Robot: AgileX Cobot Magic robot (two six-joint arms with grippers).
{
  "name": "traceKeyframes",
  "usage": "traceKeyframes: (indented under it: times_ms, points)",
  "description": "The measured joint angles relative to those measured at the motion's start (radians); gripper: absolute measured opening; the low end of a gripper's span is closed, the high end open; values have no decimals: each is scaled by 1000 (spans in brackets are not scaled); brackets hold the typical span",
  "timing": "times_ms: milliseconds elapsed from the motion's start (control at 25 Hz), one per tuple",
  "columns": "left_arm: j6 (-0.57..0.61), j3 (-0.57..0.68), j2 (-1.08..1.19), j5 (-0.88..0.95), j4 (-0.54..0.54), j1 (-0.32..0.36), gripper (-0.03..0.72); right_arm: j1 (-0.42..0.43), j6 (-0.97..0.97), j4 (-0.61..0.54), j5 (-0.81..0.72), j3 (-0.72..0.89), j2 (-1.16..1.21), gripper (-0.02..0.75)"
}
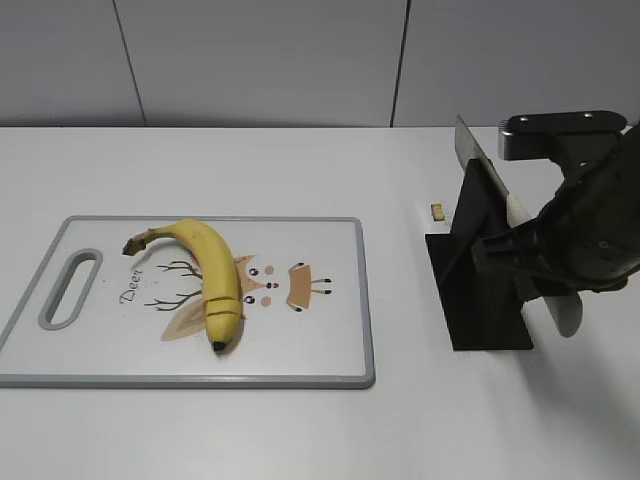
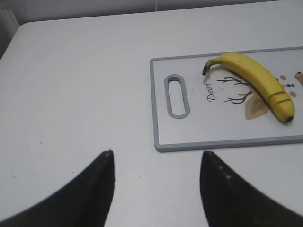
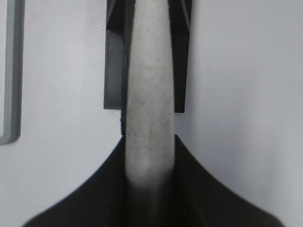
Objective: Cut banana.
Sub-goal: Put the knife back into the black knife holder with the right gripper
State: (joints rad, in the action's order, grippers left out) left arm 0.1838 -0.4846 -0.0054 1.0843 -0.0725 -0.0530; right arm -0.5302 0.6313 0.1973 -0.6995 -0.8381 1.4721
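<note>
Left pincer (image 2: 156, 189) apart, idle over bench (image 2: 85, 94). Banana (image 1: 210, 275) lies on cutting board (image 1: 340, 300), left of centre. Right pincer (image 3: 150, 165) clamped on knife handle (image 3: 149, 94) at black stand (image 1: 480, 300); open and let go.

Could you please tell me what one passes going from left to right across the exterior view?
Cutting board's handle slot → banana → small tan piece on the table → black knife stand → right gripper, closed on the knife handle.
</note>
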Motion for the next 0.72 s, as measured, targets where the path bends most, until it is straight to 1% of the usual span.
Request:
traceKeyframes:
  times_ms: [40, 80, 120, 240, 320, 360, 440, 520, 600, 720]
  points:
    - [0, 0, 0, 0, 0, 0, 545, 0, 0, -3, -4, -7, 0, 175]
    - [0, 0, 0, 0, 0, 0, 545, 0, 0, -5, -11, -14, 0, 195]
    - [0, 0, 0, 0, 0, 0, 545, 0, 0, -8, -15, -23, 0, 232]
    - [-1, 0, 0, 0, 0, 0, 545, 0, -14, -6, -10, -54, 0, 431]
    - [-2, 0, 0, 0, 0, 0, 545, 0, -25, -6, -14, -64, -3, 542]
    - [-2, 0, 0, 0, 0, 0, 545, 0, -31, -6, -17, -66, -12, 581]
    - [-2, 0, 0, 0, 0, 0, 545, 0, -61, -8, -31, -66, -47, 614]
    - [-2, 0, 0, 0, 0, 0, 545, 0, -123, -28, -47, -66, -113, 622]
    - [-2, 0, 0, 0, 0, 0, 545, 0, -224, -83, -73, -66, -189, 621]
    - [-2, 0, 0, 0, 0, 0, 545, 0, -429, -190, -125, -56, -325, 605]
